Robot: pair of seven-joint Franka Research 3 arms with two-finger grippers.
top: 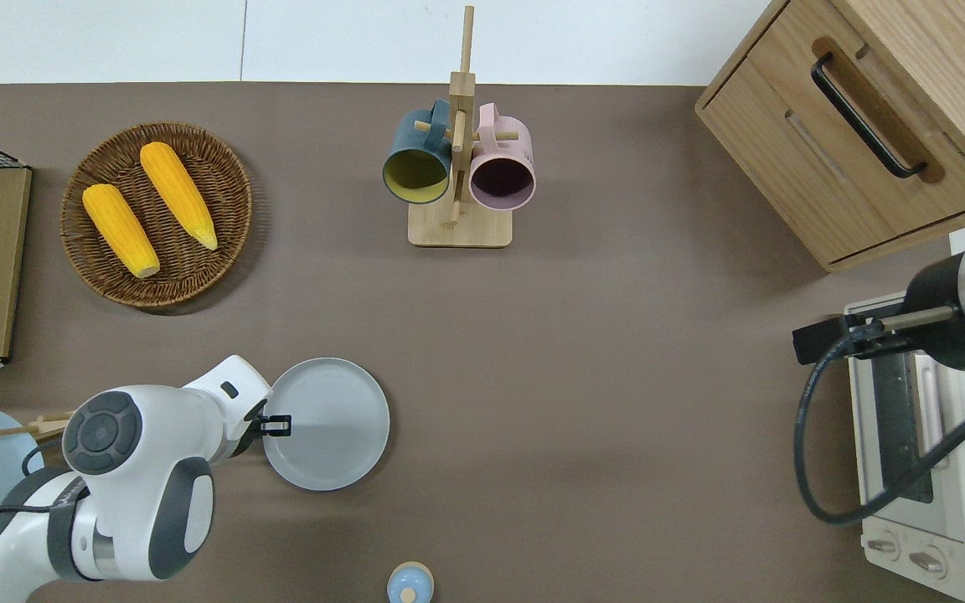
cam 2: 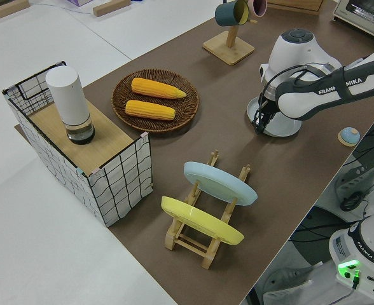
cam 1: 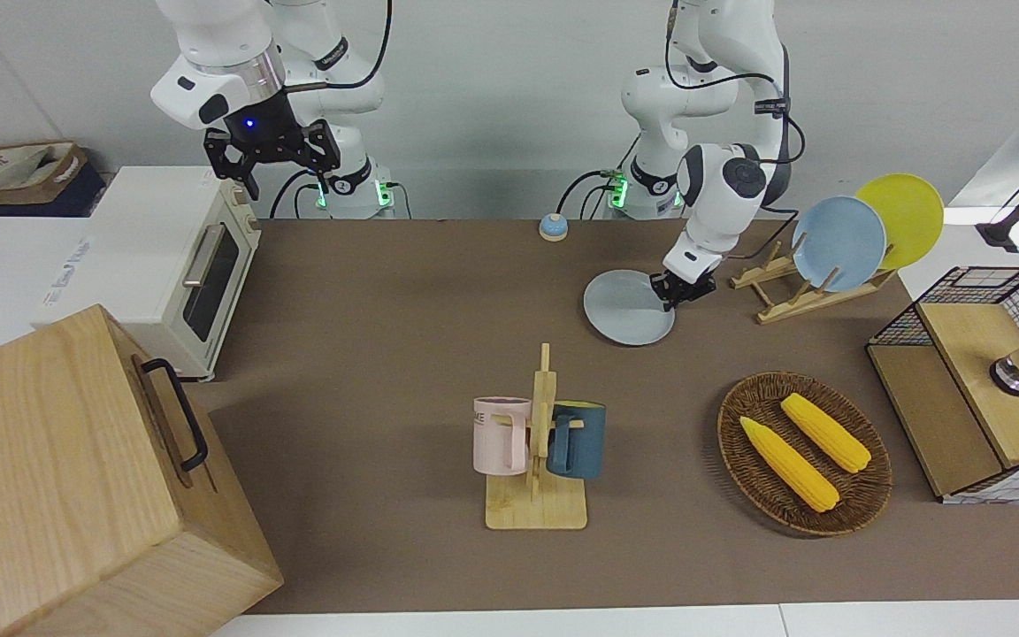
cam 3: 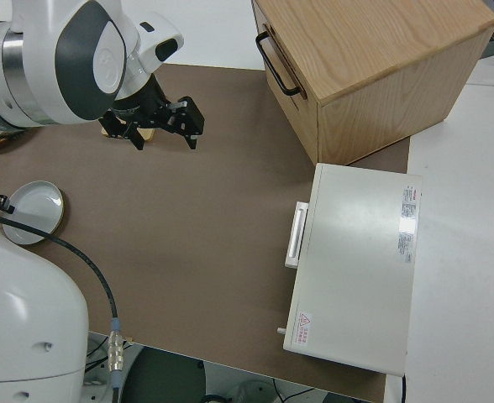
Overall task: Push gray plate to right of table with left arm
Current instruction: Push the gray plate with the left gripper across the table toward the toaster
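Front view: the gray plate [cam 1: 629,307] lies flat on the table [cam 1: 386,354], between the blue bell [cam 1: 553,227] and the wooden mug rack [cam 1: 540,460], with the plate rack [cam 1: 806,287] holding a sky-blue plate [cam 1: 838,242] and a yellow plate [cam 1: 903,217] just beside it toward the left arm's end. The left gripper [cam 1: 682,292] is down at the plate's 2 o'clock rim; its fingers are pressed nearly together. The right gripper [cam 1: 269,152] is parked, fingers spread. Overhead view: the left gripper [top: 275,425] meets the gray plate [top: 326,423] at its 9 o'clock edge, on the side away from the right arm's end, so it is placed to shove that way. The toaster oven [top: 918,452] and wooden cabinet [top: 868,126] stand at the right arm's end, well apart from the plate. Left side view: the left gripper [cam 2: 261,121] touches the rim of the gray plate [cam 2: 277,124]; the wicker tray [cam 2: 155,98] of corn lies near. Right side view: the gray plate [cam 3: 30,211] shows at the 9 o'clock margin, a broad stretch of bare table [cam 3: 197,218] between it and the toaster oven [cam 3: 356,260]. Judgement: contact appears made, but the plate lies in the left arm's half; nearly the whole push remains.
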